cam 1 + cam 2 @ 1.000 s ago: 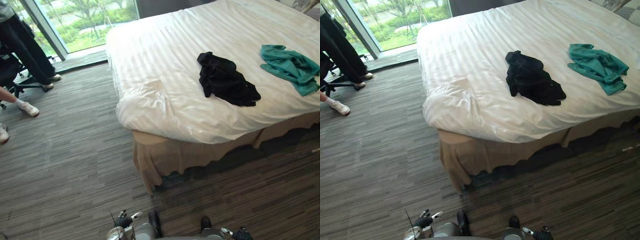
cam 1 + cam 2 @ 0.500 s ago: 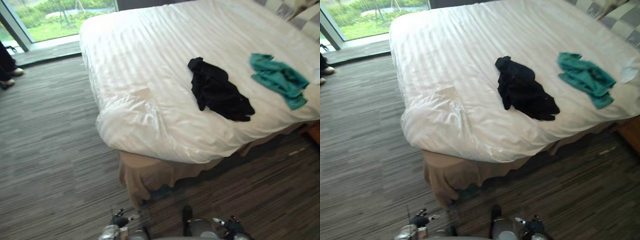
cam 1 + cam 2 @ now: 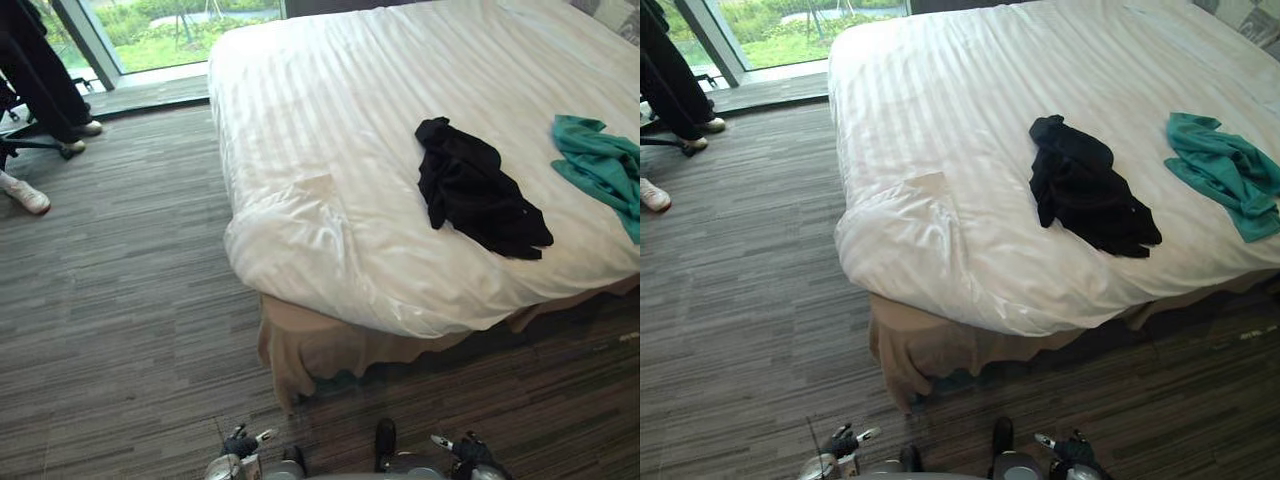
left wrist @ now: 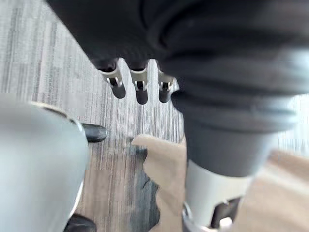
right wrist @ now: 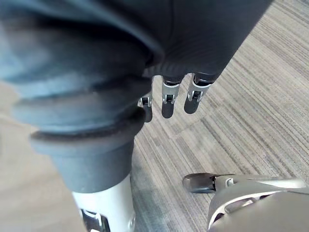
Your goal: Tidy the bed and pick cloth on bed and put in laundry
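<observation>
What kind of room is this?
Most likely a bedroom, perhaps a hotel room: a large white-covered bed, a black cloth and a teal cloth on it, and a tall window beyond.

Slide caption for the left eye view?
Black cloth and teal cloth lie apart on the white bed; left hand and right hand open, empty.

Daylight came in through the window (image 3: 175, 25) at the far left and lay bright on the white bed (image 3: 330, 110), leaving a soft sheen on its creased near corner. The floor (image 3: 120, 320) beneath the bed's overhanging edge lay in dim shadow.
</observation>
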Motion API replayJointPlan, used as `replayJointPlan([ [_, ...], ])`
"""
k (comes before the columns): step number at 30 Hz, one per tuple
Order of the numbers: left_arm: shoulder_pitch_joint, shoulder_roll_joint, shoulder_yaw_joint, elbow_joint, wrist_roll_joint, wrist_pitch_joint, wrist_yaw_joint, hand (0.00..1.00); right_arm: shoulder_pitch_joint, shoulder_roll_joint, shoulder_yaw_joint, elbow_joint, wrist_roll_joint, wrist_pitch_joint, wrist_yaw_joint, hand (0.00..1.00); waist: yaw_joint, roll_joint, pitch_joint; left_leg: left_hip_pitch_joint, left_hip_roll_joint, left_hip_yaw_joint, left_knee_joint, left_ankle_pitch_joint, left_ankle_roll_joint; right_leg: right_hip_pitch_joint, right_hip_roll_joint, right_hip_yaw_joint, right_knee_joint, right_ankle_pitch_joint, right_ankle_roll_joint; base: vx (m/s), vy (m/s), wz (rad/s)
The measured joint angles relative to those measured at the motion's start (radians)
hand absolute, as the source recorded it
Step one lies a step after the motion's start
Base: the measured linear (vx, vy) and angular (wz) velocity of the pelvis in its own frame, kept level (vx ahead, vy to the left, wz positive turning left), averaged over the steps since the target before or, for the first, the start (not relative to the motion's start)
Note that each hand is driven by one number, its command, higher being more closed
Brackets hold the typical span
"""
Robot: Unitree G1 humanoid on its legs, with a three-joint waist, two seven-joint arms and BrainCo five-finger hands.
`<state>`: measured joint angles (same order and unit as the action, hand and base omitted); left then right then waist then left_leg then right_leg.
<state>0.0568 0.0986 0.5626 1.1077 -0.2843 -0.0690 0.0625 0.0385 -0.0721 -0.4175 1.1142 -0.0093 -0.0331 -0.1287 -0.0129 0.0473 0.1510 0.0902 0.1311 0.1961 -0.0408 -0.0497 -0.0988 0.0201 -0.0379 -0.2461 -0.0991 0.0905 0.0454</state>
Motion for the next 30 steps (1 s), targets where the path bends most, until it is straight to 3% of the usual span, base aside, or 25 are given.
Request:
replayJointPlan([
  [4,-0.006,0.109,0.243,-0.017,-0.135,-0.020,0.046,0.00,0.021,0.001,-0.017,-0.004,0.000,-0.001,-0.002,0.00,0.002,0.008,-0.016,0.017,0.010,0.000,-0.020,0.004,-0.006,0.010,0.004,-0.004,0.000,-0.001,0.000,-0.01,-0.002,0.03],
  [7,-0.039,0.187,0.355,-0.031,-0.220,-0.034,0.077,0.00,0.053,0.001,-0.015,-0.023,0.000,-0.004,-0.003,0.00,0.004,0.018,-0.032,0.017,0.009,-0.003,-0.029,0.005,-0.007,0.010,0.003,-0.008,0.000,-0.001,0.000,0.00,0.009,0.04],
  [11,-0.089,0.249,0.364,-0.140,-0.254,-0.065,0.122,0.00,0.090,0.004,-0.007,-0.039,0.003,-0.005,-0.004,0.00,0.028,0.019,-0.052,0.017,0.008,-0.008,-0.029,0.006,-0.007,0.011,0.001,-0.012,0.000,-0.003,0.003,0.01,0.008,0.02],
  [14,-0.125,0.311,0.287,-0.283,-0.235,-0.082,0.171,0.00,0.103,0.005,0.005,-0.039,0.009,-0.006,-0.004,0.00,0.030,0.015,-0.059,0.010,0.007,-0.027,-0.031,0.015,-0.006,0.012,0.001,-0.029,0.000,-0.004,0.005,0.01,0.006,0.15],
  [21,-0.182,0.435,0.096,-0.571,0.037,-0.113,0.291,0.00,0.125,0.004,0.011,-0.061,0.027,-0.007,-0.001,0.00,0.036,0.021,-0.076,0.014,0.005,-0.023,-0.035,0.015,-0.006,0.012,0.005,-0.025,0.000,-0.004,0.005,0.00,0.006,0.00],
  [22,-0.195,0.439,0.082,-0.587,0.066,-0.110,0.295,0.00,0.129,0.004,0.011,-0.064,0.033,-0.008,-0.001,0.00,0.038,0.022,-0.078,0.014,0.005,-0.021,-0.035,0.015,-0.006,0.012,0.005,-0.025,0.000,-0.004,0.005,-0.01,0.017,-0.07],
  [23,-0.220,0.445,0.032,-0.638,0.171,-0.102,0.313,0.00,0.133,0.004,0.010,-0.067,0.040,-0.008,0.000,0.00,0.039,0.025,-0.081,0.020,0.005,-0.014,-0.037,0.015,-0.006,0.014,0.005,-0.020,0.000,-0.004,0.005,-0.01,0.014,-0.07],
  [30,-0.319,0.445,-0.166,-0.750,0.391,-0.066,0.335,0.00,0.154,0.005,0.001,-0.080,0.040,-0.007,0.001,0.00,0.028,0.035,-0.089,0.039,0.006,0.019,-0.049,0.015,-0.006,0.011,0.011,0.010,0.000,-0.002,0.002,-0.02,0.007,-0.14],
])
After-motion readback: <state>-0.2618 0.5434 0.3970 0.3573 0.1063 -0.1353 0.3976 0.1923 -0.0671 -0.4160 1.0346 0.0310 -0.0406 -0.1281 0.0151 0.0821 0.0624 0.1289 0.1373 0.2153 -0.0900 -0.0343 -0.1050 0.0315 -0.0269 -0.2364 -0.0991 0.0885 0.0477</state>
